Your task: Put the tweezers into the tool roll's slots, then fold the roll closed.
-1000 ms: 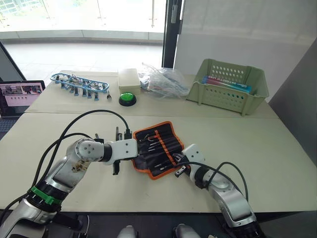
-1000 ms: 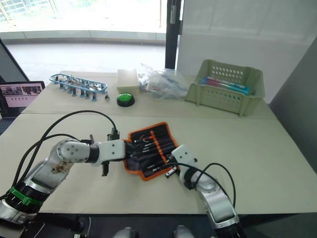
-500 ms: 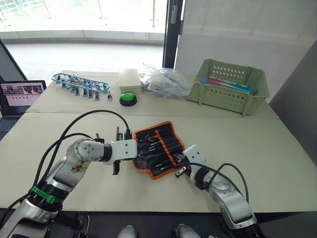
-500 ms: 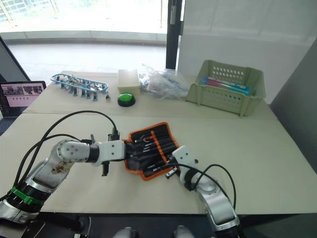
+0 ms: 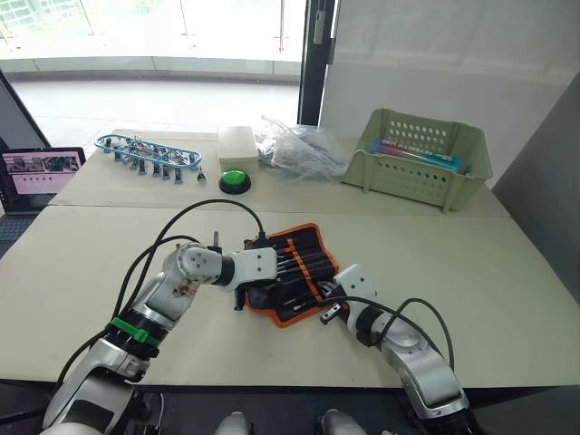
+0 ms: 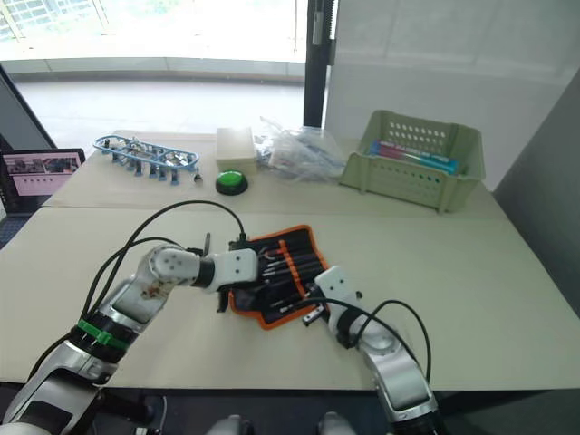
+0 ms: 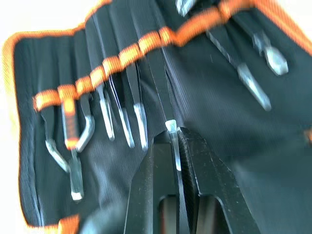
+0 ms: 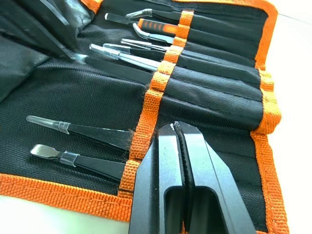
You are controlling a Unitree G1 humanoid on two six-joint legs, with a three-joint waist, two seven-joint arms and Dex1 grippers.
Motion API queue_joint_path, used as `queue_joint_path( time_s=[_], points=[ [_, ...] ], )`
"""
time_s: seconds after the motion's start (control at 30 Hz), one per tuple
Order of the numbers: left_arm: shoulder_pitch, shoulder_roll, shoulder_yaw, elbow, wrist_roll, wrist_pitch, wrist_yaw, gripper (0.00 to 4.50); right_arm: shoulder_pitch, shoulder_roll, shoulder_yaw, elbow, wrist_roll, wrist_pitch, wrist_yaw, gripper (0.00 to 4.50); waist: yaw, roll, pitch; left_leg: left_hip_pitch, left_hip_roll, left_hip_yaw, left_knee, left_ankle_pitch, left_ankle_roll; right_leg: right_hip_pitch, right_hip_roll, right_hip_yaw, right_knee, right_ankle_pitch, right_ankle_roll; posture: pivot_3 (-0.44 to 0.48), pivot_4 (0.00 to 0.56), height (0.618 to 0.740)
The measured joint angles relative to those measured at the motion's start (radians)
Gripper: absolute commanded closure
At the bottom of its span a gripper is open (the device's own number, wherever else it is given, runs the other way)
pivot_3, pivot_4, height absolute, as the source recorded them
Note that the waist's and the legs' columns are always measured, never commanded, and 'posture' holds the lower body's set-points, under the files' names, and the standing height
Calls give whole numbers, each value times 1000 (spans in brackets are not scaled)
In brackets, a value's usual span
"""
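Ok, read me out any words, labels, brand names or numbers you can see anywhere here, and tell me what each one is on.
No text here can be read.
The box in the green basket: white lettering on its blue and pink side, too small to read.
The tablet screen: small pictures and text, too blurred to read.
The tool roll and tweezers: no lettering visible.

head stereo overhead, wrist views close on tool roll (image 7: pixel 234 122)
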Motion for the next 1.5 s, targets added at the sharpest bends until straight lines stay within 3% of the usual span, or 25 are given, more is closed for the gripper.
queue_joint_path(
  time_s=[0.27,0.43,0.47,0.63,0.77,0.83,0.93,1.1,1.23,1.37,1.5],
  points=[
    [-39,-79,-1,82,-13,53,-21,4468,2,2,0,-1,-4,0,-3,4500,0,0,0,0,0,-1,1,0,0,1,0,0,0,0,0,0,150,738],
    [-41,-83,1,109,-11,51,-16,4468,5,2,0,-3,-4,0,-7,4500,1,0,0,0,0,-1,2,0,0,1,0,0,0,0,0,0,150,738],
    [-41,-83,3,109,-11,51,-14,3785,7,2,0,-5,-4,0,-8,4500,1,0,0,0,0,-1,2,0,0,1,0,0,0,0,0,0,150,738],
    [-42,-79,49,88,-44,70,-4,2147,15,2,1,-14,-4,0,-8,4500,-2,0,0,0,0,-1,2,0,0,0,0,0,1,1,0,0,150,738],
    [1,-1,165,-65,-146,175,-17,865,23,2,6,-23,-3,0,0,4500,-18,0,0,0,1,-1,1,0,0,0,1,0,2,3,-3,0,150,738],
    [65,71,242,-169,-207,249,-29,81,31,-3,4,-29,-2,0,4,4500,-28,1,0,1,1,-2,0,0,0,1,1,0,2,2,-3,0,150,738],
    [205,154,355,-309,-281,345,-26,27,31,-8,5,-31,1,4,11,4500,-34,1,0,2,2,0,0,0,0,1,1,1,2,2,-3,0,150,738],
    [566,249,619,-484,-334,424,29,27,36,-23,-2,-32,5,5,23,4500,-33,1,0,5,3,0,0,0,0,2,0,1,1,2,-3,0,150,738],
    [890,198,830,-610,-328,420,98,27,27,-39,-5,-27,5,6,40,4500,-29,0,0,5,3,1,0,0,0,2,-3,0,1,2,-3,0,150,738],
    [1066,110,976,-736,-349,422,150,27,18,-47,-9,-6,5,9,56,4500,-22,-3,-1,6,3,3,0,0,0,3,-4,-2,0,-1,-6,0,150,738],
    [1174,51,1016,-790,-359,419,189,27,-2,-52,-7,14,6,8,80,4500,-26,-3,-1,7,4,4,0,0,0,3,-4,-2,0,-1,-8,0,150,738]
  ],
)
